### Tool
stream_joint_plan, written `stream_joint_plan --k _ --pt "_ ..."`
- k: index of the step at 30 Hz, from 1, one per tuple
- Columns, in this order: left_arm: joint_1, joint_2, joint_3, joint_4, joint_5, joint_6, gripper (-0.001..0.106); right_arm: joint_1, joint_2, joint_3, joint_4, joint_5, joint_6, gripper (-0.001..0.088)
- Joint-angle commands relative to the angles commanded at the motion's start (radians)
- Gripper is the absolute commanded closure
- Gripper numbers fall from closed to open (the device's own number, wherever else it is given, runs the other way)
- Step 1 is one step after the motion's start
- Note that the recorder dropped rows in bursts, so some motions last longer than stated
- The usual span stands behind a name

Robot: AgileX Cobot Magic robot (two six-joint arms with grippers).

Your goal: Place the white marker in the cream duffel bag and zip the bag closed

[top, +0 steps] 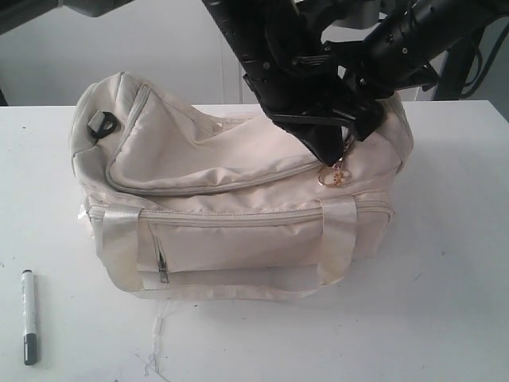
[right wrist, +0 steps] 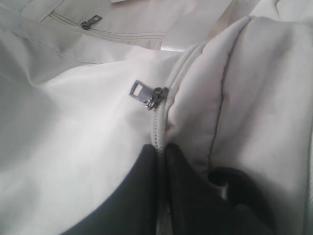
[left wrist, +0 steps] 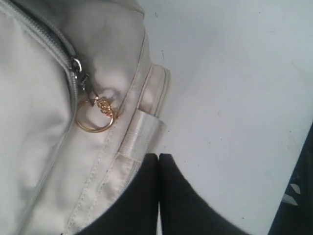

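The cream duffel bag (top: 238,199) lies in the middle of the white table. The white marker (top: 29,316) with its dark cap lies on the table at the front left, far from both grippers. My left gripper (top: 331,156) (left wrist: 159,155) is shut with nothing in it, hovering over the bag's right end by a satin strap (left wrist: 142,134). Just beyond it hangs a gold ring zip pull (top: 332,175) (left wrist: 95,116). My right gripper (top: 367,119) (right wrist: 161,148) is shut on the bag's top zip seam, a little behind a metal slider (right wrist: 155,96).
Both black arms crowd the space above the bag's right end. A black clip (top: 103,122) sits on the bag's left end. The front pocket zip (top: 162,263) faces the table's front edge. Bare table (top: 445,302) surrounds the bag.
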Motion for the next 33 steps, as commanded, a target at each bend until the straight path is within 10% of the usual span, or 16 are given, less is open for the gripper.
stream_joint_plan --k 8,16,25,33 --pt "0.0 0.005 0.0 -0.036 0.033 -0.006 0.104 0.0 0.0 0.0 0.0 0.0 0.0 0.0868" --pt "-0.002 0.049 0.0 -0.178 0.015 0.251 0.045 0.0 0.0 0.0 0.0 0.0 -0.004 0.0868" --pt "-0.002 0.11 0.0 0.094 -0.059 -0.077 0.045 0.0 0.0 0.0 0.0 0.0 -0.007 0.0868" --pt "-0.025 0.115 0.0 0.095 -0.161 -0.19 0.045 0.0 0.0 0.0 0.0 0.0 -0.014 0.0868"
